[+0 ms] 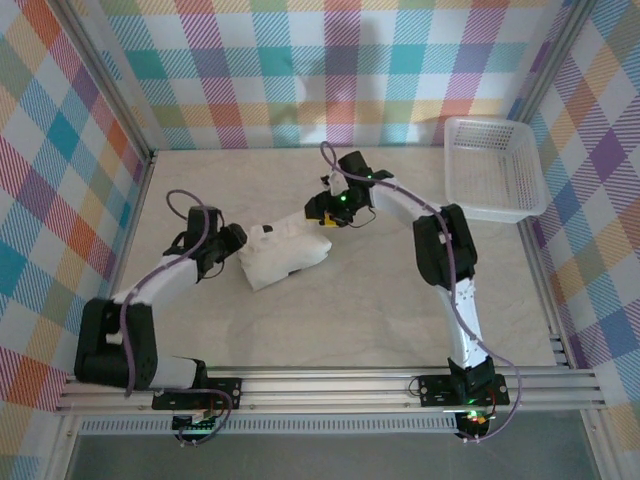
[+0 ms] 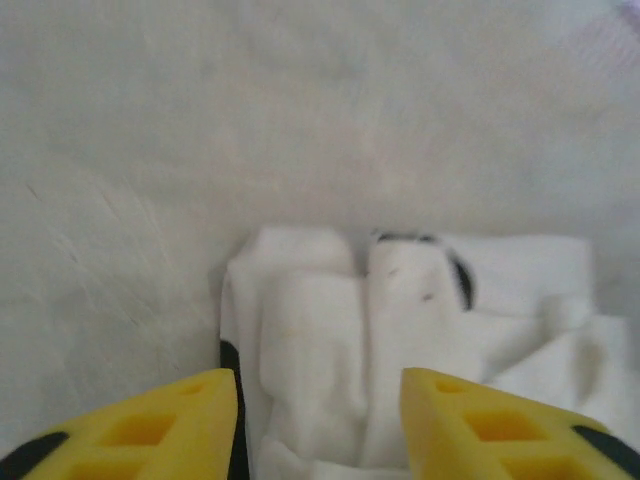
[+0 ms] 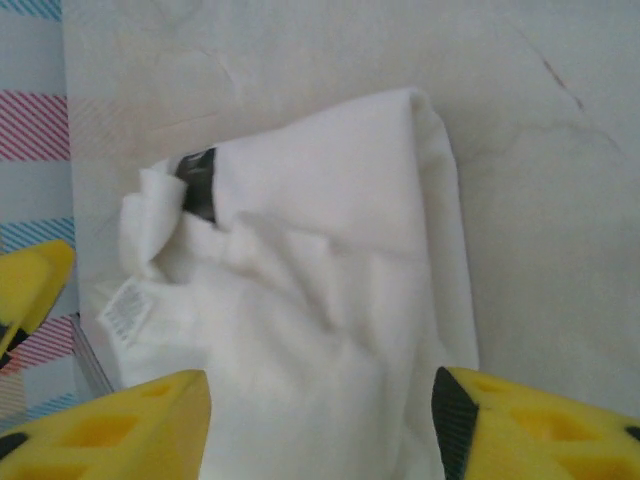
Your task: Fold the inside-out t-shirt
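Observation:
The inside-out t-shirt [image 1: 285,256] lies as a compact white folded bundle in the middle of the table. My left gripper [image 1: 233,241] sits at its left end and my right gripper [image 1: 326,214] at its upper right end. In the left wrist view the yellow fingers [image 2: 160,430] stand apart over the shirt's folded edge [image 2: 330,330], pinching nothing, so the left gripper [image 2: 320,425] is open. The right gripper [image 3: 320,425] is open too, its fingers [image 3: 120,430] spread above the shirt [image 3: 320,260]. A care label [image 3: 125,312] shows at the bundle's corner.
A white mesh basket [image 1: 520,195] stands at the back right corner of the table. Checked walls [image 1: 320,60] enclose the table on three sides. A metal rail [image 1: 330,385] runs along the near edge by the arm bases.

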